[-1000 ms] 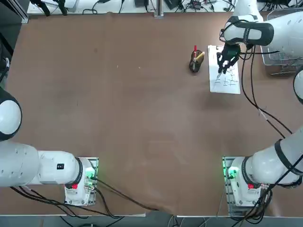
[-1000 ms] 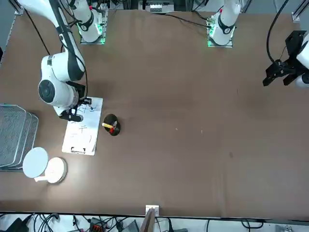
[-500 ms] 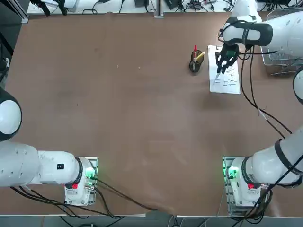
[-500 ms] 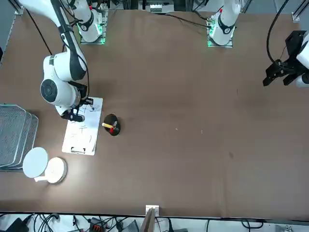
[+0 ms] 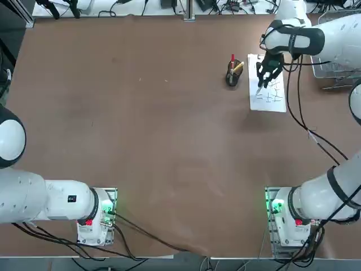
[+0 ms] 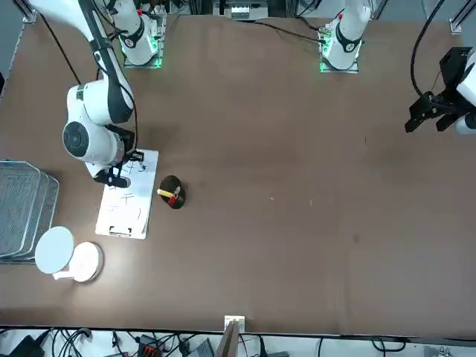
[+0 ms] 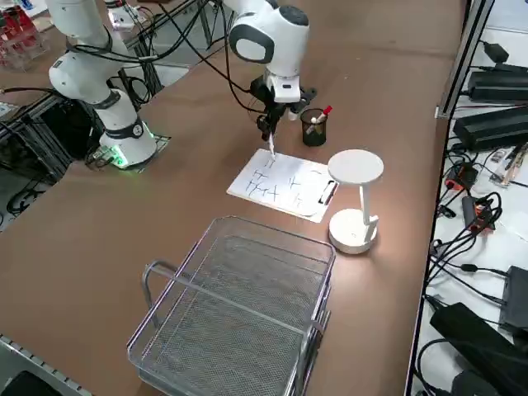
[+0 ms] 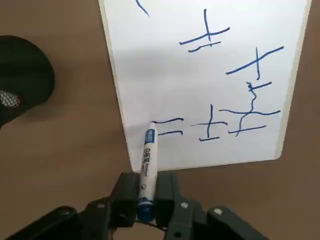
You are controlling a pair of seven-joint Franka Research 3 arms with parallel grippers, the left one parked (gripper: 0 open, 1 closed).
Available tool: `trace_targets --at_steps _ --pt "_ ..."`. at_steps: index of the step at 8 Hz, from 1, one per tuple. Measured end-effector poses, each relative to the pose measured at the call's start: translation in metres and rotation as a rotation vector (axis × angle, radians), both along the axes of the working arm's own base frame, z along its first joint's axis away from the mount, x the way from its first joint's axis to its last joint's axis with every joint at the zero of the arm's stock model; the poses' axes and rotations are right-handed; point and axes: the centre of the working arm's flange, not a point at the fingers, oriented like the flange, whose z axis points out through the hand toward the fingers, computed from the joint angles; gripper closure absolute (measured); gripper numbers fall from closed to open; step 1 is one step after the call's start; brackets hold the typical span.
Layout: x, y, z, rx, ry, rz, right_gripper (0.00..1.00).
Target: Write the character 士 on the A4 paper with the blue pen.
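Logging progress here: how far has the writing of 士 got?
Done: several blue characters on the white A4 paper. In hand: the right gripper, jaws shut on the blue-capped white pen, tip at two short horizontal strokes. Left: the vertical stroke.

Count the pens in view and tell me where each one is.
3. The blue pen is clamped in the right gripper, tip on the A4 paper. A red-topped pen and a yellow pen stand in the black holder.

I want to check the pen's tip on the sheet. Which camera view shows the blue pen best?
The right wrist view: the blue pen shows clearly, clamped in the right pincer, tip on the A4 paper. In the side view it is a thin stick; top and front barely show it.
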Motion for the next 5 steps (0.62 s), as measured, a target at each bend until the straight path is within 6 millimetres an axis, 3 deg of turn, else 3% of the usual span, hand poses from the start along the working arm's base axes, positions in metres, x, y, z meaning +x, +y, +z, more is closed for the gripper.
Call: trace_targets --at_steps 5 --pt "-0.0012 0.0079 0.0000 0.018 0.003 -0.008 0.79"
